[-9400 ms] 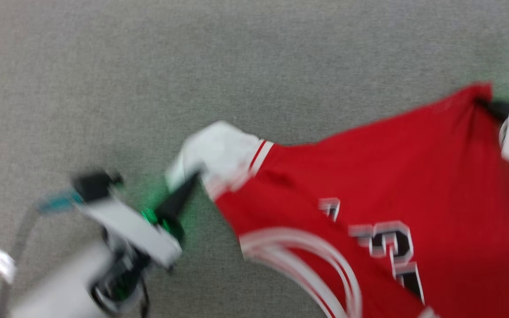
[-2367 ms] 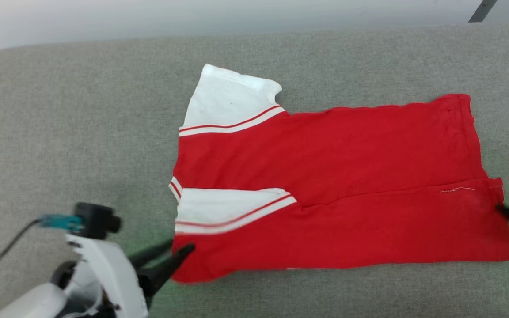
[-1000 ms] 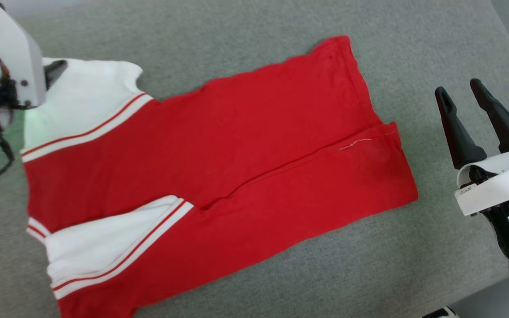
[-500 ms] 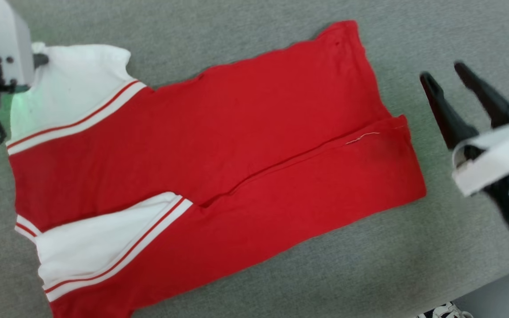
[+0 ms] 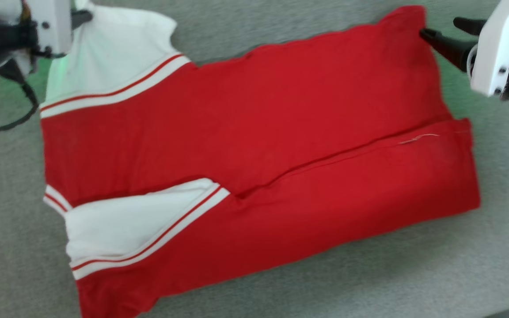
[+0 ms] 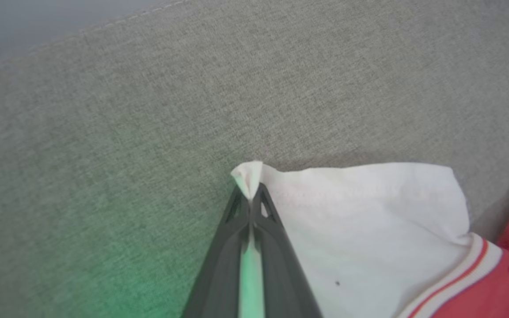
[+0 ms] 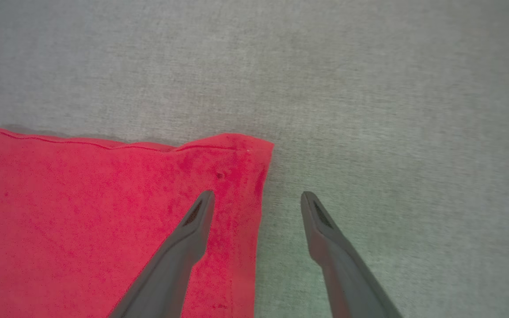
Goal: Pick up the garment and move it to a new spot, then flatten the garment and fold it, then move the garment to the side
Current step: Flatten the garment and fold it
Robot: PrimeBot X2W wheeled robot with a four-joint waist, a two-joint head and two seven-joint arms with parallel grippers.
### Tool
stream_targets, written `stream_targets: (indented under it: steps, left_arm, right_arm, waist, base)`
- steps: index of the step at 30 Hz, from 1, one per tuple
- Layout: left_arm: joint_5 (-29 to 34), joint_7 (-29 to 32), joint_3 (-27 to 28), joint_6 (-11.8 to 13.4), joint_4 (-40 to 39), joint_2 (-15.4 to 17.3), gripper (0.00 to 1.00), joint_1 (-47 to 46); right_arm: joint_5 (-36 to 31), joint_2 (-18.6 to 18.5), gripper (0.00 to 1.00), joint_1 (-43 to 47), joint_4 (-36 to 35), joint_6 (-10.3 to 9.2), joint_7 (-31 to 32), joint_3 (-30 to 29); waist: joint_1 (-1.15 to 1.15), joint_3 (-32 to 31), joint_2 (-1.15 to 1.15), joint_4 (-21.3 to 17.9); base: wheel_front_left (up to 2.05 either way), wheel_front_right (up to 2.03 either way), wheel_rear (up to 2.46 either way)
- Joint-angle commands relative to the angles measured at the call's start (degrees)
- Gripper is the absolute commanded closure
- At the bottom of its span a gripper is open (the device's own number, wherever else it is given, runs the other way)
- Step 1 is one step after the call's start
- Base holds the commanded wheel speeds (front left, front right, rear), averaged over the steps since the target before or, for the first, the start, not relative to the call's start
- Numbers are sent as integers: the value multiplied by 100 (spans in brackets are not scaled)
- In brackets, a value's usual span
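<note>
Pinching jersey [image 5: 254,132] sleeve corner [image 6: 248,171] in left claw [image 6: 250,201]; hovering right claw [image 7: 259,195], spread, astride jersey hem corner [image 7: 241,150]; needing deeper bite before closing.

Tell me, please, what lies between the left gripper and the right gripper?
The garment spans that stretch in the head view: its white sleeve is pinched by the left gripper, its red hem corner sits at the open right gripper.

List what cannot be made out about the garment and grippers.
- Head view: garment's near corner, cut off by the bottom edge; underside, hidden by its own cloth.
- Right wrist view: whether the open right gripper touches the cloth.
- Left wrist view: sleeve cloth pinched inside the left gripper, hidden by its fingers.
</note>
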Motion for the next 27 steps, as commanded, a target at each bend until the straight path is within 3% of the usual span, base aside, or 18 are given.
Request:
stream_targets:
  steps: [1, 5, 10, 11, 12, 21, 27]
  left_arm:
    - [15, 15, -90, -5, 29, -79, 100, 116]
    - [-13, -25, -157, -25, -59, -170, 100, 61]
    - [-112, -104, -181, -23, -138, -221, 100, 24]
    - [-145, -118, -190, -24, -162, -225, 100, 33]
    - [-182, -152, -196, -25, -191, -223, 100, 44]
    - [-411, -791, -325, -28, -783, -97, 100, 315]
    - [-777, -1241, -420, -31, -1739, 152, 100, 700]
  right_arm:
    - [66, 23, 0, -86, 51, -5, 68, 12]
    - [164, 9, 0, -512, 553, -5, 578, 185]
    - [67, 46, 0, -809, 979, -5, 497, 397]
    - [88, 60, 56, -833, 1038, -4, 473, 442]
    - [108, 61, 100, -828, 1068, -4, 482, 532]
    - [351, -311, 100, -692, 1048, -5, -135, 868]
    - [740, -792, 100, -237, 484, -5, -507, 1059]
  waist:
    - [0, 185, 0, 214]
    - [0, 298, 0, 385]
    - [0, 406, 0, 524]
    - [0, 414, 0, 543]
    - [0, 416, 0, 567]
    - [0, -55, 0, 823]
    - [0, -685, 0, 1113]
  base:
    - [0, 0, 0]
    - [0, 0, 0]
    - [0, 0, 0]
    - [0, 0, 0]
    - [0, 0, 0]
    - [0, 0, 0]
    - [0, 0, 0]
